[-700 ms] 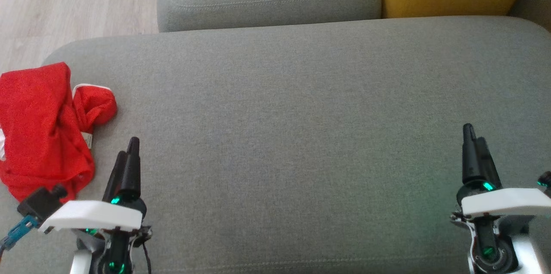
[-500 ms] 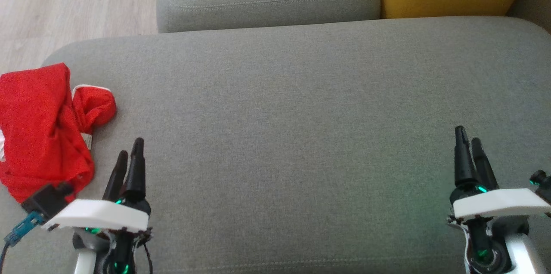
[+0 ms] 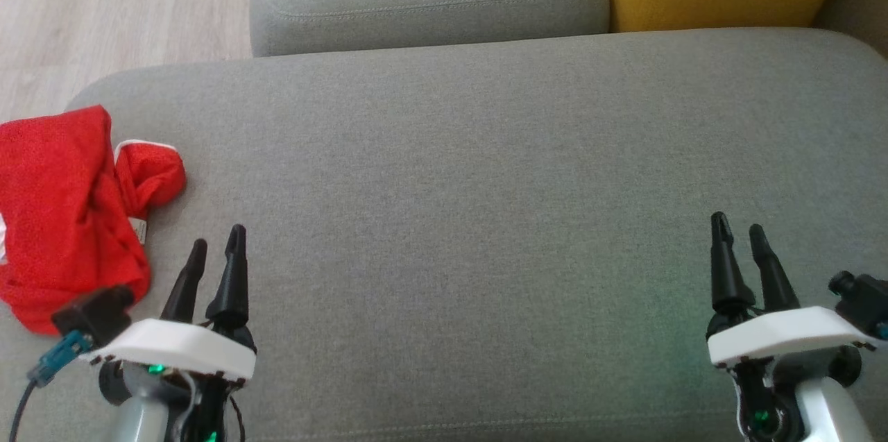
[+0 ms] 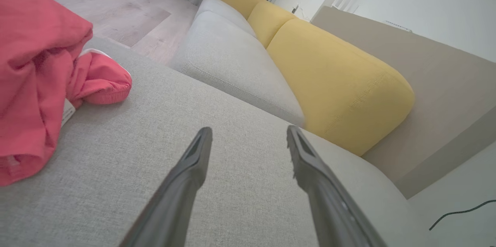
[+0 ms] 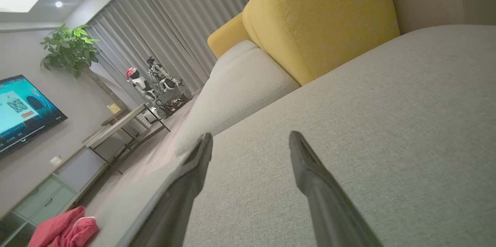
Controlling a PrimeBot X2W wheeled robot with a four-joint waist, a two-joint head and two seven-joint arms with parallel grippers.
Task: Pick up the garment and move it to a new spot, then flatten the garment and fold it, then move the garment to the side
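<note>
Left fingers [image 3: 232, 268] parted, empty, near garment [image 3: 62, 206], right fingers [image 3: 723, 261] likewise, above cushion [image 3: 451, 185].

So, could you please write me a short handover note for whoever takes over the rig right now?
The left gripper is open and empty, over the grey seat cushion, just right of the red garment.
The right gripper is open and empty, over the cushion's right end.
The red garment lies crumpled in a heap at the cushion's left end, touched by neither gripper.
Done: nothing to see yet; it is neither flattened nor folded.
Left: pick it up, move it to a new spot, flatten it, fold it, set it aside.
</note>
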